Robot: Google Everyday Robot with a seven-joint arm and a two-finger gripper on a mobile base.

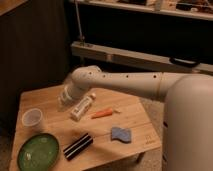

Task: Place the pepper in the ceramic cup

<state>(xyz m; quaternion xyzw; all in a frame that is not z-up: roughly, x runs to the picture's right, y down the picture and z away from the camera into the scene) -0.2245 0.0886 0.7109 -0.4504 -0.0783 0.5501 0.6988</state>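
Since the slim orange-red tapered pepper (102,113) lies flat near the middle of the pale wooden bench (142,145), well apart from the small whitish ceramic cup (32,119) at the left edge, I judge the step in hand to be the approach. My gripper (66,96) hangs up-left of the pepper, fingers closed on nothing. The next move calls for opening and descending across its long axis, which runs left-right, pale stem end rightward.

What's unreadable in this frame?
All camera view.
- Gripper, shut, over the left rear of the table: contact with the white bottle undecidable from this angle.
- Table: right side hidden by robot body; front-left corner cut by bottom edge.
- Pale speck on green plate: too small.
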